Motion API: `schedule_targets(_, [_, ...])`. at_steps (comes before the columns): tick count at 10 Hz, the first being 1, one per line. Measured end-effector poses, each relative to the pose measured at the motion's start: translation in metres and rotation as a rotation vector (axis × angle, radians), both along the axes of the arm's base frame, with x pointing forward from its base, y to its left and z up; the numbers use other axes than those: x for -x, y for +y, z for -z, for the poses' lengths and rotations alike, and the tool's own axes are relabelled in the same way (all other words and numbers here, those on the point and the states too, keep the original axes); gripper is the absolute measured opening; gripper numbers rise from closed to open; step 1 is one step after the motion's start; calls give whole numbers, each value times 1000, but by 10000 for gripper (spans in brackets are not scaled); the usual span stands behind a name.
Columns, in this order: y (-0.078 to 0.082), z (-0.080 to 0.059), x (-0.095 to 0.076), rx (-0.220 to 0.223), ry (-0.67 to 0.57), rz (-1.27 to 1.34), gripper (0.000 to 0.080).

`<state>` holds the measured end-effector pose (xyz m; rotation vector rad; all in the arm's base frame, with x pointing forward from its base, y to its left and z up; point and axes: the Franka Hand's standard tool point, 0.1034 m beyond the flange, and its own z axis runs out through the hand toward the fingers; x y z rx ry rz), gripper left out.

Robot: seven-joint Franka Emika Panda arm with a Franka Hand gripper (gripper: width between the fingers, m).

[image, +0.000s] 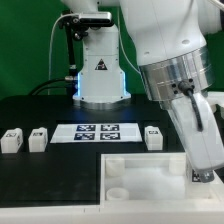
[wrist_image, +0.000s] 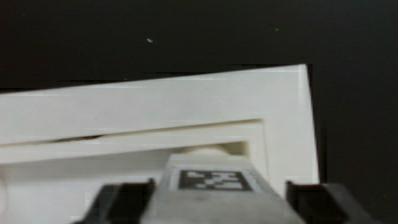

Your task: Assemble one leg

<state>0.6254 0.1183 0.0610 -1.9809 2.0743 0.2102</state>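
Your gripper [wrist_image: 217, 200] sat at the worktop's near edge, jaws closed on a leg [wrist_image: 217, 180], probably touching the white panel [image: 140, 172]. Further back, three legs [image: 38, 138] flanked the marker board [image: 98, 131].

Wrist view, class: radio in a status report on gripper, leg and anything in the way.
Gripper shut on a tagged leg. Leg held over the white panel, near its corner. Three more legs wait beside the marker board. Nothing in the way.

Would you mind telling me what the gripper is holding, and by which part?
The gripper holds a small white plastic leg block with a black-and-white tag, clamped by two opposite sides.
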Motion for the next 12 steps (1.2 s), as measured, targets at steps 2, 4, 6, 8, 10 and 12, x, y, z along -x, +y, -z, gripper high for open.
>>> schedule_targets(2, [-1, -2, 2, 95, -60, -429, 618])
schedule_targets(4, [-1, -2, 2, 121, -107, -666, 647])
schedule_targets(6, [-1, -2, 2, 130, -153, -840, 648])
schedule_targets(8, [-2, -2, 1, 179, -215, -1140, 648])
schedule_targets(10, [-5, -3, -2, 205, -274, -1359, 648])
schedule_targets(12, [-4, -3, -2, 201, -263, -1309, 382])
